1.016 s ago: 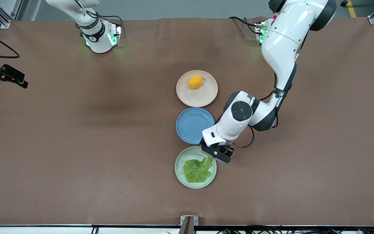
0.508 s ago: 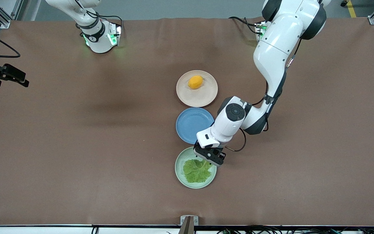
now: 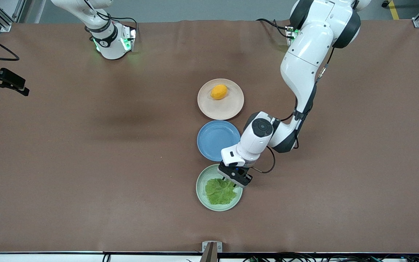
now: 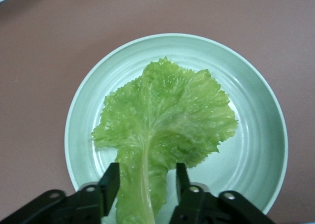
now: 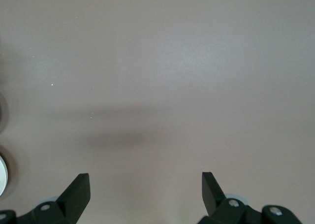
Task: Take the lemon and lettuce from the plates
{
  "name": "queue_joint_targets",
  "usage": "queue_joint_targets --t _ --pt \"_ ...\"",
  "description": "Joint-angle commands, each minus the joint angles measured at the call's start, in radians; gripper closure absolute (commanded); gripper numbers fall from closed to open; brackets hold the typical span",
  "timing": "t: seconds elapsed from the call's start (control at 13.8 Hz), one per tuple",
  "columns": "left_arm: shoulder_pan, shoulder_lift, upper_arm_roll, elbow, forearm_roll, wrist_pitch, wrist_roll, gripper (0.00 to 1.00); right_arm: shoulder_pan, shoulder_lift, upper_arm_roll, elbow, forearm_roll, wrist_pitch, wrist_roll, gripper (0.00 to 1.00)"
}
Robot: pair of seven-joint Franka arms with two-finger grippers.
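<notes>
The lettuce (image 3: 220, 191) lies flat on the mint green plate (image 3: 199, 189), the plate nearest the front camera. My left gripper (image 3: 230, 181) is open and low over that plate's rim. In the left wrist view its jaws (image 4: 146, 172) stand on either side of the pale stalk of the lettuce (image 4: 167, 115) on the mint plate (image 4: 256, 115), not closed on it. The lemon (image 3: 219, 91) rests on the beige-pink plate (image 3: 231, 107), farthest from the camera. My right gripper (image 5: 146, 182) is open and empty, waiting above bare table at the right arm's end (image 3: 4, 82).
An empty blue plate (image 3: 215, 140) sits between the two other plates, with the left arm's wrist over its edge. A small metal bracket (image 3: 211, 247) stands at the table's front edge. The brown table top (image 3: 86, 163) spreads wide toward the right arm's end.
My left gripper has moved from beside the mint plate to over its rim and lowered, its jaws now on either side of the lettuce stalk. The right gripper has shifted only slightly.
</notes>
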Motion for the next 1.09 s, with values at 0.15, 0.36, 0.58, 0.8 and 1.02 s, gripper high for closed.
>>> queue_joint_targets --t 0.15,0.36,0.58,0.8,1.02 --pt "-0.019 0.018 0.017 0.025 0.000 0.012 0.008 1.00 -0.001 -0.012 -0.001 0.002 0.011 -0.009 -0.011 0.00" --pt "-0.026 0.019 0.017 0.021 -0.002 0.014 0.005 1.00 -0.002 -0.006 -0.001 0.003 0.012 0.002 -0.011 0.00" --pt "-0.027 0.000 0.019 0.021 0.000 -0.003 0.008 1.00 0.004 0.032 -0.001 0.005 0.008 0.031 -0.012 0.00" --pt "-0.024 -0.053 0.019 0.023 -0.002 -0.108 0.005 1.00 0.100 0.090 0.001 -0.023 0.012 0.005 0.044 0.00" --pt "-0.009 -0.112 0.019 0.020 -0.002 -0.181 0.004 1.00 0.260 0.092 0.004 -0.058 0.082 0.017 0.430 0.00"
